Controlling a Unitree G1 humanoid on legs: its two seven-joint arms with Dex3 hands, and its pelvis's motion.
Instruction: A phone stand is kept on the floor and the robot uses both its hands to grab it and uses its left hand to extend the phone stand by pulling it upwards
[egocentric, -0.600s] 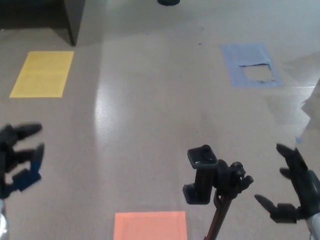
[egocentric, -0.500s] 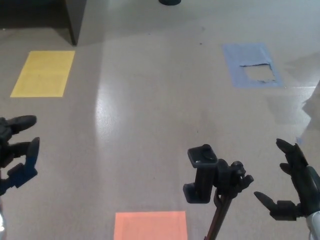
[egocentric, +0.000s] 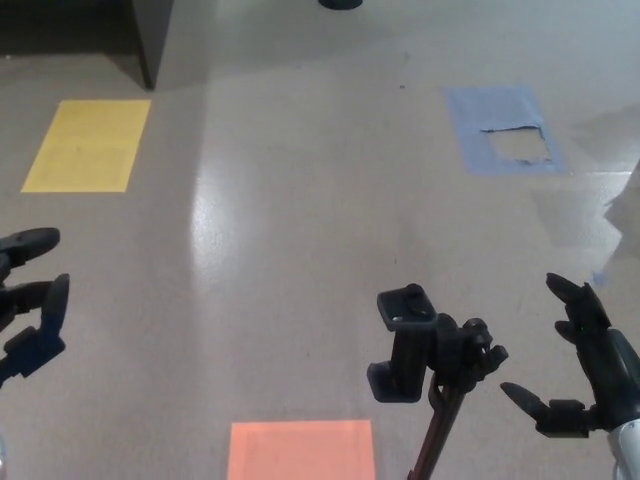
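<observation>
The black phone stand (egocentric: 428, 360) rises from the bottom edge of the head view, its phone clamp on top and its thin pole running down out of frame. My right hand (egocentric: 585, 365) is open to the right of the clamp, a short gap away, fingers spread and touching nothing. At the far left edge my left hand (egocentric: 28, 300) is open too, well away from the stand, with nothing in it.
Coloured patches mark the floor: yellow (egocentric: 88, 145) at upper left, blue with a torn middle (egocentric: 503, 130) at upper right, orange (egocentric: 300, 450) just left of the stand's pole. A dark cabinet corner (egocentric: 150, 40) stands at the top left.
My left hand has drawn back toward the left edge. The right hand has barely shifted. The stand stays where it was.
</observation>
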